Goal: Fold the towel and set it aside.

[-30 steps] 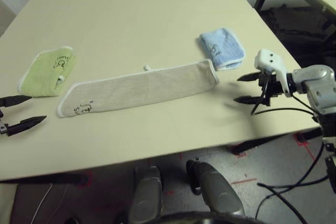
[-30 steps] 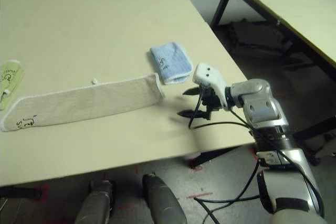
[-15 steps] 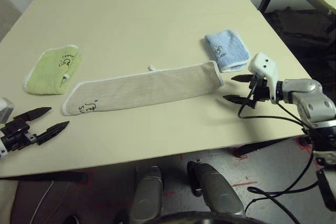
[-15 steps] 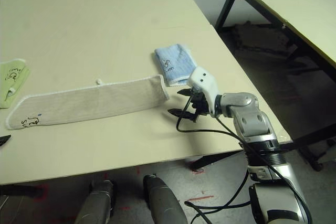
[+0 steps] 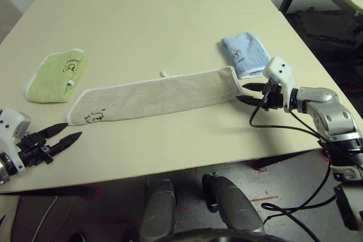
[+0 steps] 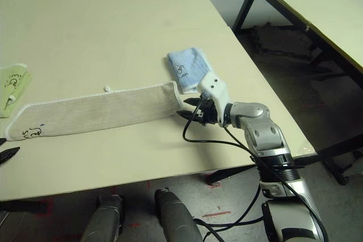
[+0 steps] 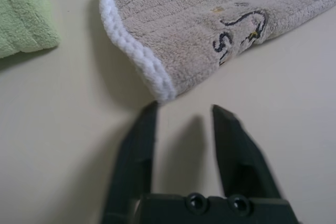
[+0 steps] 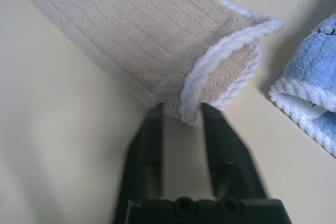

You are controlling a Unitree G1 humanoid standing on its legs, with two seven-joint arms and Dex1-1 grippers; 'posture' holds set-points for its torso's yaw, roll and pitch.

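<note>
I see the towel (image 5: 156, 97) flat on the table (image 5: 170, 15); my right gripper (image 8: 181, 109) has its spread fingers straddling one end's corner, and my left gripper (image 7: 181, 114), also spread, sits just short of the other end.

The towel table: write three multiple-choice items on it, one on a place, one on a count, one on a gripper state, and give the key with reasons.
1. Where does the blue cloth lie?
A. Beside the right end of the beige towel
B. On top of the green cloth
C. At the table's far left corner

2. How many cloths are on the table?
A. One
B. Three
C. Five

3. What is the right gripper doing?
A. Shut on the blue cloth
B. Holding the green cloth in the air
C. Open, its fingers at the beige towel's right end

Key: 1 A, the blue cloth sits just past the towel's right end. 2 B, beige, green and blue cloths show. 3 C, the right wrist view shows a gap between the fingers, with the towel's white edging at their tips.
</note>
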